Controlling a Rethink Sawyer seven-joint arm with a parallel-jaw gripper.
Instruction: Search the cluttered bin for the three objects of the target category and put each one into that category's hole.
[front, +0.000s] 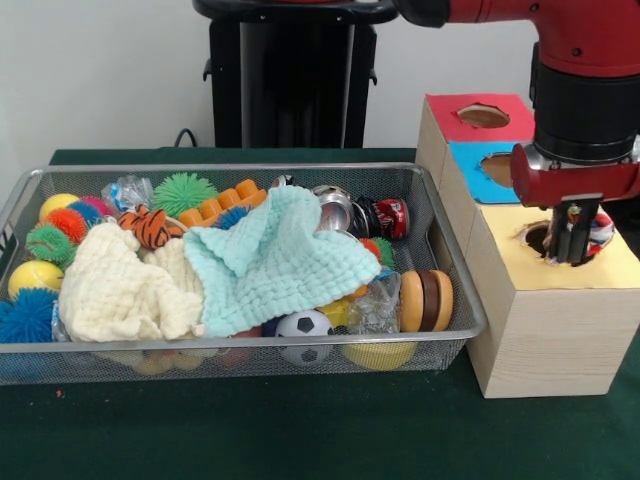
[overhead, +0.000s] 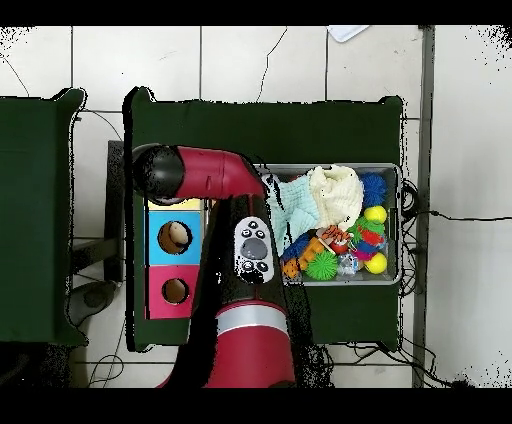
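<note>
I have the gripper (front: 573, 243) down at the yellow hole (front: 540, 238) of the wooden sorting box (front: 545, 330), the nearest of its three coloured tops in the front view. Its black fingers are drawn in close around a small red, white and blue object (front: 600, 228) that I take to be a ball, though too little of it shows to be sure. It sits right at the hole's rim, partly inside, so I judge this to be the drop-off for one target item, with the release not yet made.

The blue hole (front: 497, 168) and the red hole (front: 483, 115) lie further back along the box. From overhead the arm covers most of the yellow section, and something pale shows inside the blue hole.

The wire bin (front: 452, 268) stands just beside the box on the green counter (front: 300, 430), which keeps each carry short. Two cloths, a light blue one (front: 275, 258) and a cream one (front: 125, 285), lie draped over the middle of the pile and hide much of it. Around them I can see a small soccer ball (front: 303, 327), a yellow ball (front: 35, 276), spiky rubber balls, a crushed can (front: 385, 215) and a toy hamburger. If balls are the category, the soccer ball at the near wall looks the easiest next pick; anything under the cloths would need uncovering first.
</note>
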